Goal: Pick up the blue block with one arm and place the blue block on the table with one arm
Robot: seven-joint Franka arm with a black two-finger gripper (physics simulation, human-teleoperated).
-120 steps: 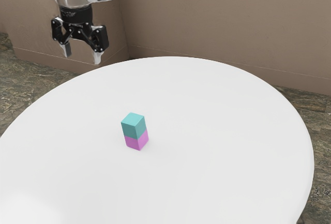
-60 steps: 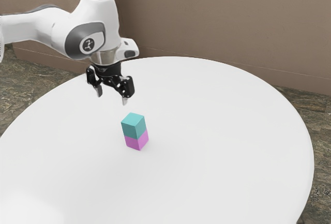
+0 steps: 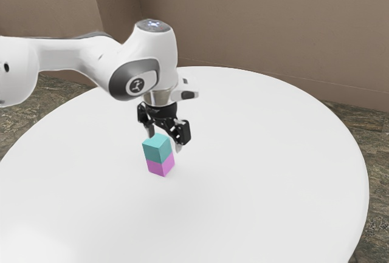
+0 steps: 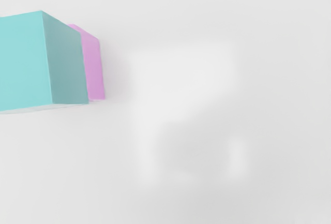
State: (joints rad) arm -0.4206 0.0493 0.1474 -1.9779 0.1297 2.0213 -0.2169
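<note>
gripper (image 3: pixel 164 140): fingers spread, nothing pinched; hangs just by the top of the pair, on the side away from the exterior camera
blue block (image 3: pixel 157 148): upright on pink block (image 3: pixel 160 166), faces roughly flush
table (image 3: pixel 273 172): round, no corners; both blocks well inside the rim, a bit toward the exterior view's left
main risk: hand looks off-centre, blue block well to one side in the wrist view; straight descent could land a finger on it or topple the pair
second risk: closing too low could catch pink block too, seam is close under the grip zone
third risk: uneven closing could shove blue block off its perch
containers: neither carrier is one; table bears pink block, pink block bears blue block
next: centre first, then lower
</note>
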